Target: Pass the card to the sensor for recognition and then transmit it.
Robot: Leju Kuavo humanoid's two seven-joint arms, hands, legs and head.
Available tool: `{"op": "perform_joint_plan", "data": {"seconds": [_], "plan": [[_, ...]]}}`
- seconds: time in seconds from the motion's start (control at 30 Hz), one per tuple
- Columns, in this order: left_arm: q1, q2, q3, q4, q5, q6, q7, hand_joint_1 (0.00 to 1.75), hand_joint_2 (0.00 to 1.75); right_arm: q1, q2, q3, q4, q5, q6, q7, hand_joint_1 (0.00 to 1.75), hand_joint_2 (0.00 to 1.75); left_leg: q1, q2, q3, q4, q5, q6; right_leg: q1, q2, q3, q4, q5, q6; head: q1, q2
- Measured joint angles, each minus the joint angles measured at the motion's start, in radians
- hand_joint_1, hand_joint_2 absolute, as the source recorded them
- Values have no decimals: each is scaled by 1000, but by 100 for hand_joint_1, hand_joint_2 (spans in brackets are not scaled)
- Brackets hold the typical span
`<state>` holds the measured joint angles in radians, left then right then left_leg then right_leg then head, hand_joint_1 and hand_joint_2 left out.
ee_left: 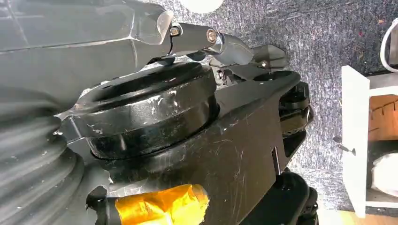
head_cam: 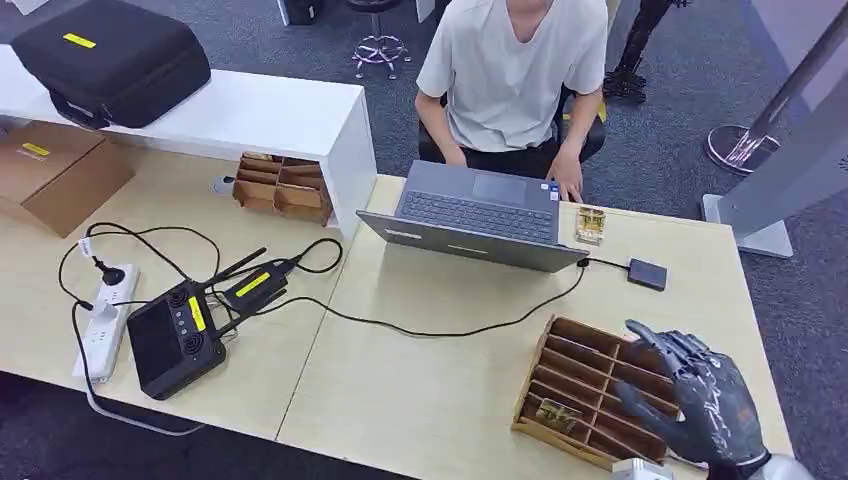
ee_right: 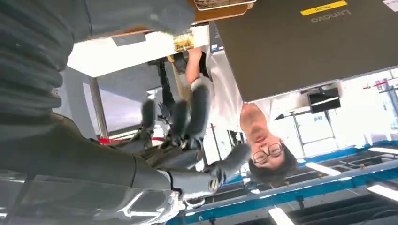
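A: Over the slotted wooden tray (head_cam: 585,395) at the near right corner of the table (head_cam: 420,390), the right hand (head_cam: 700,400) hovers with its fingers spread and nothing in them. It looks released, not grasping.

B: And the card?

A: One gold-patterned card (head_cam: 553,412) lies in a slot near the tray's front left corner, well left of the hand. Another similar card (head_cam: 590,224) sits on the table beside the laptop (head_cam: 480,215), close to the seated person (head_cam: 515,70).

B: Where's the sensor?

A: My guess is the small dark box (head_cam: 648,273) on the cable from the laptop, just beyond the tray. I can't confirm that from here.

B: So how should the pick go?

A: I'd judge the hand needs to shift left and come down over the card's slot, fingers aligned along the dividers, not across them. The slots are narrow, so pinching the card's exposed edge between thumb and a finger seems safer than a full grasp. Lifting straight up should keep it from catching on a divider.

B: The left hand?

A: The left wrist view is taken up by dark robot parts, with the floor beyond, so that arm seems to be hanging. I cannot tell whether that hand is released or clenched.
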<state>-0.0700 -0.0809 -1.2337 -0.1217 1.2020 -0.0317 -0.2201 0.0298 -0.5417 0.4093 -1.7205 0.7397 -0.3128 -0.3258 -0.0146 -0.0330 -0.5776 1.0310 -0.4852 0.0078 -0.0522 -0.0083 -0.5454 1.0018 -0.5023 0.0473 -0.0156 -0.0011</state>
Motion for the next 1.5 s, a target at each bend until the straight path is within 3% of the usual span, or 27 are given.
{"op": "perform_joint_plan", "data": {"seconds": [0.77,1.03,1.5], "plan": [[0,0,0,0,-4,0,3,0,175,-1,0,0,20,12,11,23,0,175,0,0,0,0,0,0,0,0,0,0,0,0,0,0],[-3,0,0,0,-18,0,19,0,175,-35,18,-9,118,32,6,62,0,175,0,0,0,0,0,0,0,0,0,0,0,0,0,0],[-3,0,0,0,-18,0,20,0,175,-63,42,-23,210,34,5,64,0,175,0,0,0,0,0,0,0,0,0,0,0,0,0,0]]}}
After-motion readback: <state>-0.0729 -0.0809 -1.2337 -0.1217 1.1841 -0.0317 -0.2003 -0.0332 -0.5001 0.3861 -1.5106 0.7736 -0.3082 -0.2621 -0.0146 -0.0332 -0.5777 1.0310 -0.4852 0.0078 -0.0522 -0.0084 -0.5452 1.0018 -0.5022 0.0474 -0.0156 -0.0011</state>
